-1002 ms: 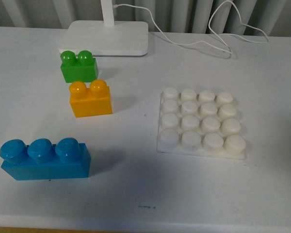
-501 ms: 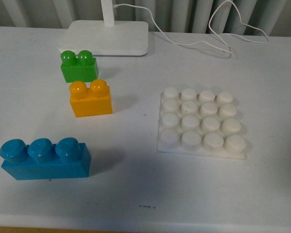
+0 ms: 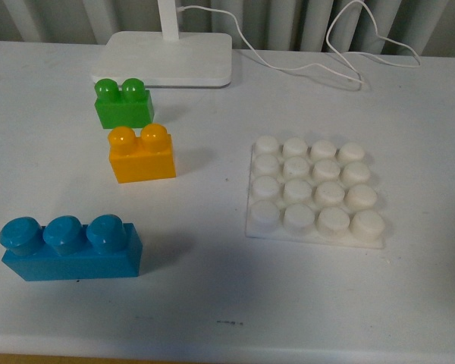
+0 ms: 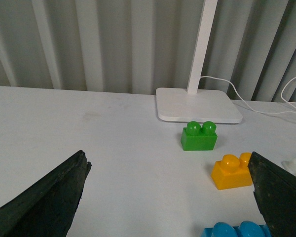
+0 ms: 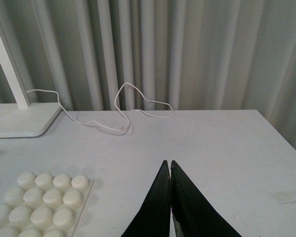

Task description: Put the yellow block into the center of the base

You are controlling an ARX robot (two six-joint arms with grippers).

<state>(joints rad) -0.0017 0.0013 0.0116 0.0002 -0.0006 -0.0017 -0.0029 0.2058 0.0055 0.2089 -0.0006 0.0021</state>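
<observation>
Front view: yellow block point(image 3: 142, 158) left of base point(image 3: 313, 194), apart.

It looks like a lab or studio test bench: a bare white table point(image 3: 227, 303) set against a plain grey pleated curtain point(image 5: 187, 49), lit by a white desk lamp point(image 3: 167, 59) with its cable point(image 3: 288, 69) trailing.
</observation>
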